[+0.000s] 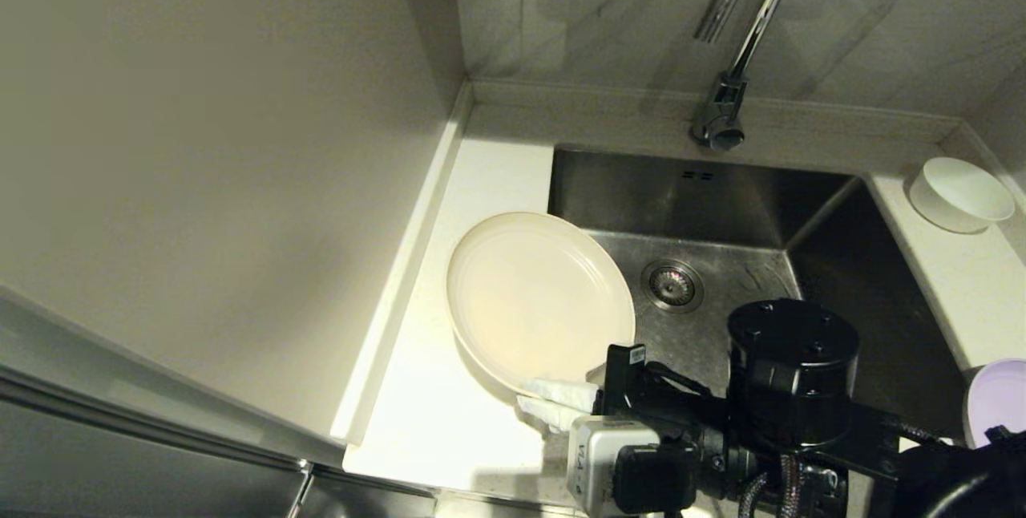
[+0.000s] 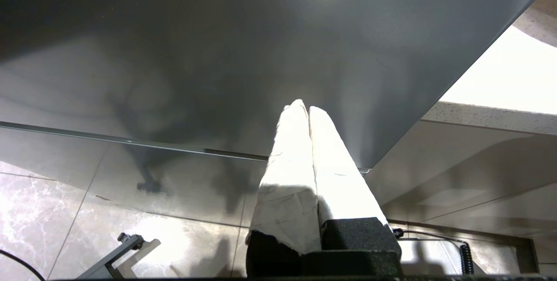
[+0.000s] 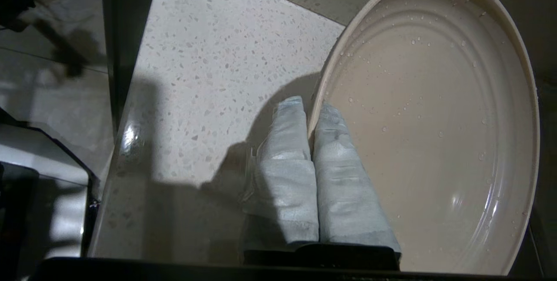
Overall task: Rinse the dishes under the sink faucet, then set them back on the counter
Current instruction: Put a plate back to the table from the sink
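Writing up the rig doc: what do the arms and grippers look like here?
Right arm: black, with a round black joint housing, black cables and a grey-white camera box at the wrist. Right gripper: two tapered fingers wrapped in white tape on black bases. Left gripper: same white-wrapped fingers, black bases.

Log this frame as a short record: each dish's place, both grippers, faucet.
beige plate: wet with droplets, pinched at its rim by the right gripper, over the counter left of the sink, one edge overhanging the basin
bowl: on the counter right of the sink
lavender plate: at the right edge, mostly out of view
faucet: no water seen running
left gripper: shut, empty, parked off the counter
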